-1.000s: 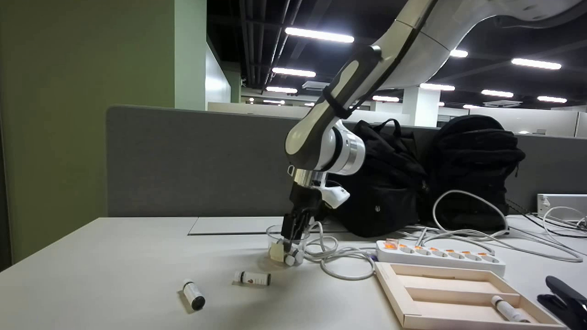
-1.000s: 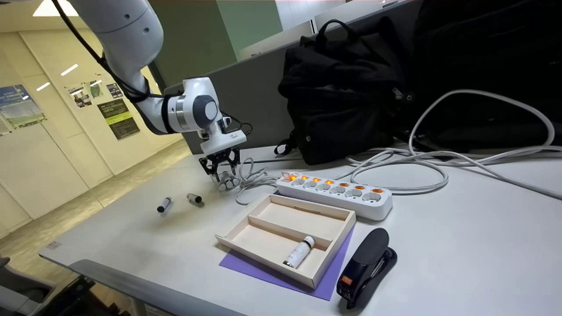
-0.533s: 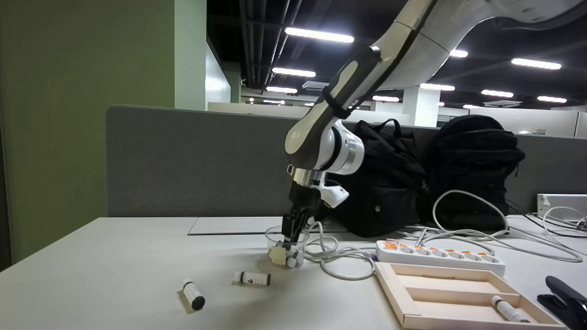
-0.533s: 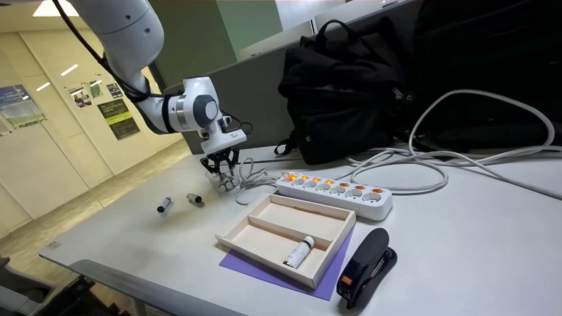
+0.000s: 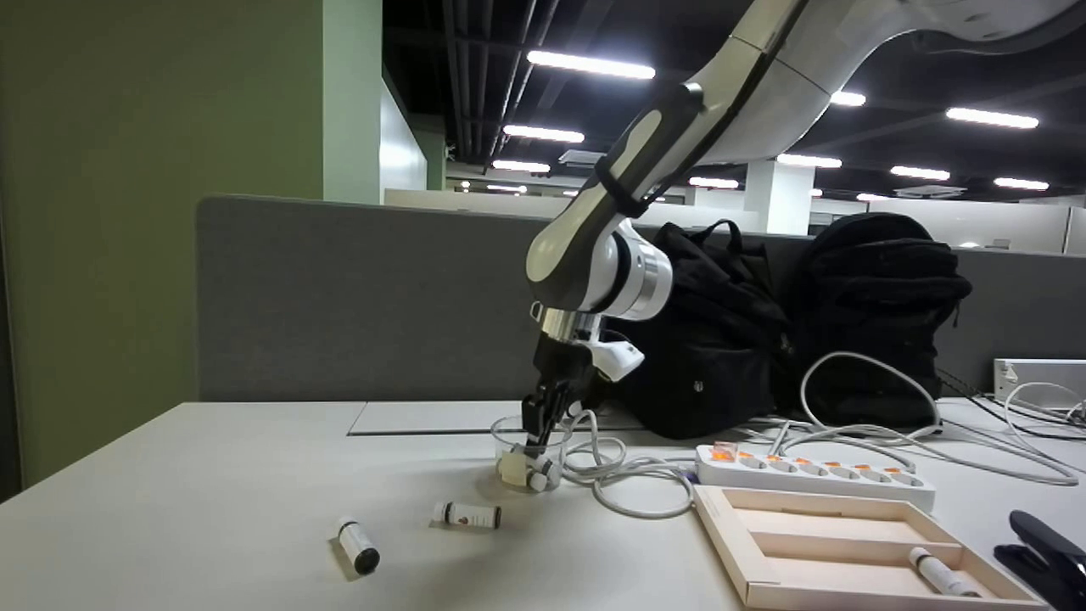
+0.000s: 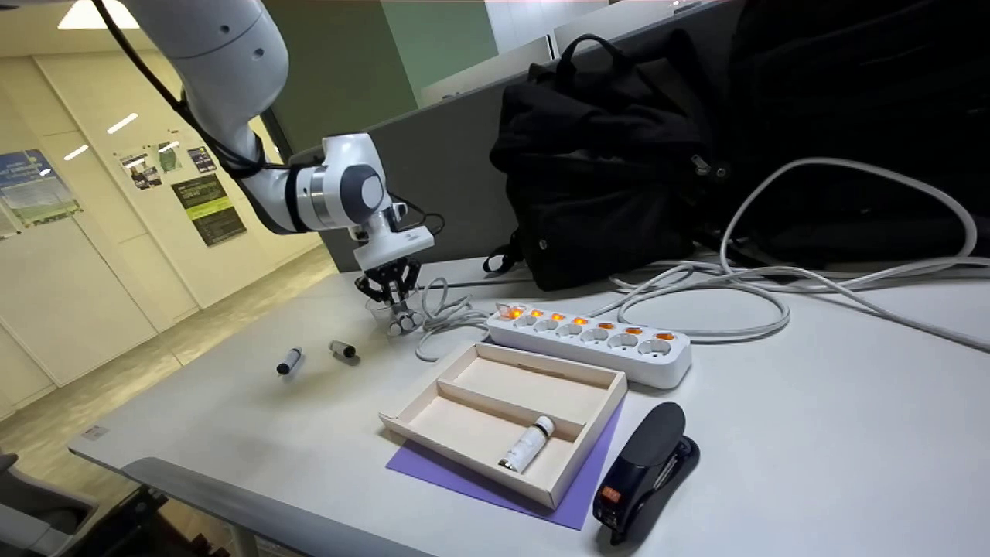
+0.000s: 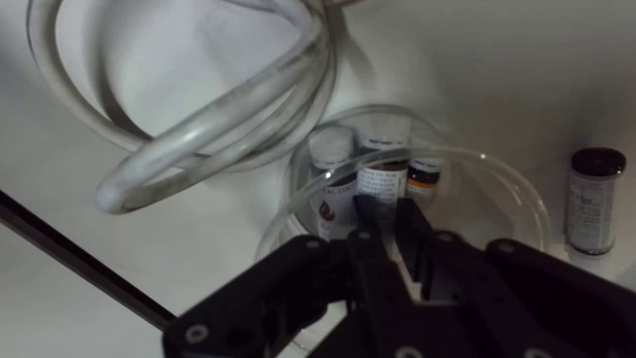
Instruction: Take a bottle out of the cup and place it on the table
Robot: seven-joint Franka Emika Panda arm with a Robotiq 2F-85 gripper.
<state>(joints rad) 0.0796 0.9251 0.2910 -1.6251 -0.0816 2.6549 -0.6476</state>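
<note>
The translucent cup (image 5: 507, 434) stands on the pale table (image 5: 212, 509) with several small bottles inside; it also shows in the wrist view (image 7: 482, 155). My gripper (image 7: 384, 206) reaches down into the cup, its fingertips nearly shut over the middle white-labelled bottle (image 7: 381, 179). Its lower part is hidden by the fingers. A bottle with a flame mark (image 7: 335, 199) and one with an orange band (image 7: 422, 184) lean on either side of it. Two loose bottles (image 5: 359, 547) (image 5: 468, 515) lie on the table outside the cup.
White cable loops (image 7: 213, 129) lie right beside the cup. A power strip (image 6: 588, 348), a shallow wooden tray (image 6: 456, 425) holding a bottle (image 6: 527, 443), and a black stapler (image 6: 646, 472) are farther along the table. Black backpacks (image 5: 704, 365) stand against the partition (image 5: 356, 305).
The gripper's fingers have drawn together inside the cup, from wide apart to nearly shut over the middle bottle. The bottles in the cup have shifted slightly. The arm has hardly moved.
</note>
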